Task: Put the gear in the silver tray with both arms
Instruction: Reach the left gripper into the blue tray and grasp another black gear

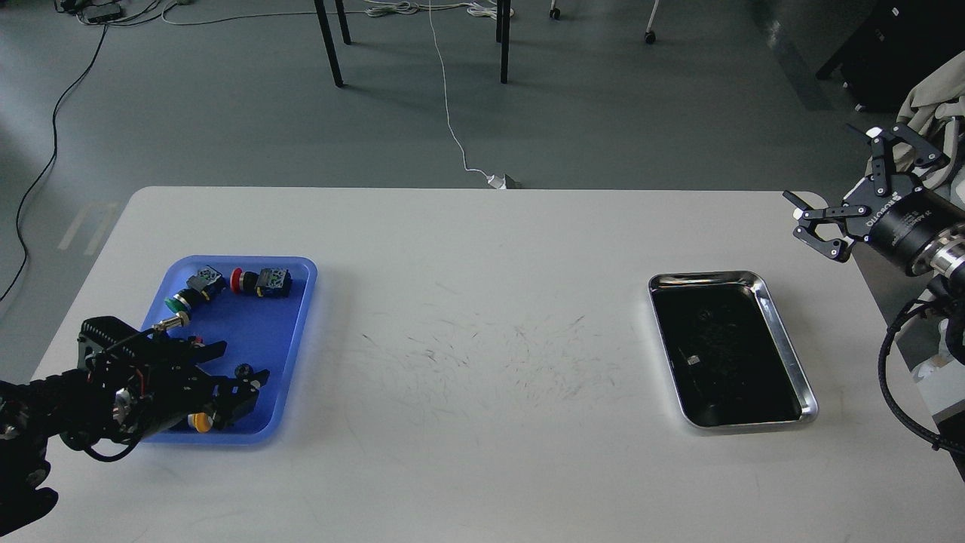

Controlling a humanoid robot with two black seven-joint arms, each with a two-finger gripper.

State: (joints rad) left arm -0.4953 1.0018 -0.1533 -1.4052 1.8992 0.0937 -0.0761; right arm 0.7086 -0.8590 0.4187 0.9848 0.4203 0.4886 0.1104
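The gear (243, 369) is a small black ring lying in the blue tray (260, 324) at the left. My left gripper (245, 360) is open low over the tray's front part, with the gear at its lower finger; I cannot tell whether they touch. The silver tray (705, 279) lies at the right of the table, its dark bottom bare. My right gripper (823, 164) is open wide and empty, held in the air beyond the table's far right corner, behind the silver tray.
The blue tray also holds a green push button (181, 302), a red button with a switch block (256, 280) and a yellow button (199, 421) partly under my left arm. The white table (482, 317) has scuff marks in the middle. Cables and chair legs are on the floor behind.
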